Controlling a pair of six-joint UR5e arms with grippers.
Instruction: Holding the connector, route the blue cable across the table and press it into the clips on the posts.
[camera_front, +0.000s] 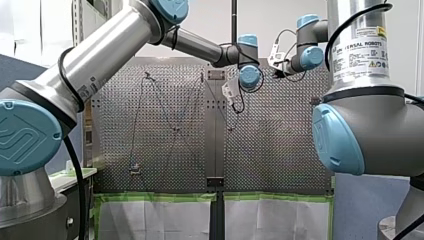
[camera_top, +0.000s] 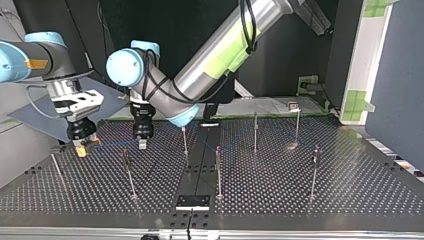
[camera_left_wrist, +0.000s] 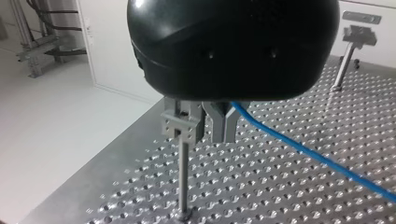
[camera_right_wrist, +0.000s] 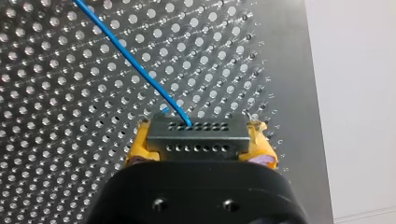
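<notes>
In the right wrist view my right gripper (camera_right_wrist: 198, 140) is shut on a dark grey connector (camera_right_wrist: 196, 137) between yellow pads (camera_right_wrist: 140, 147). The blue cable (camera_right_wrist: 135, 67) leaves the connector and runs away over the perforated table. In the top view this gripper (camera_top: 81, 146) hangs low at the left. My left gripper (camera_top: 142, 144) is just to its right, over the cable (camera_top: 112, 143). Its metal fingers (camera_left_wrist: 224, 126) are shut, right beside a clip on a post (camera_left_wrist: 183, 128). The cable (camera_left_wrist: 317, 158) comes out from behind them; I cannot tell whether it is pinched.
Several thin posts stand on the perforated table (camera_top: 300, 200), among them ones at the top view's left (camera_top: 129, 172), middle (camera_top: 218, 170) and right (camera_top: 315, 170). A black plate (camera_top: 192, 201) lies at the near edge. Both arms reach over the plate's far side (camera_front: 229, 92).
</notes>
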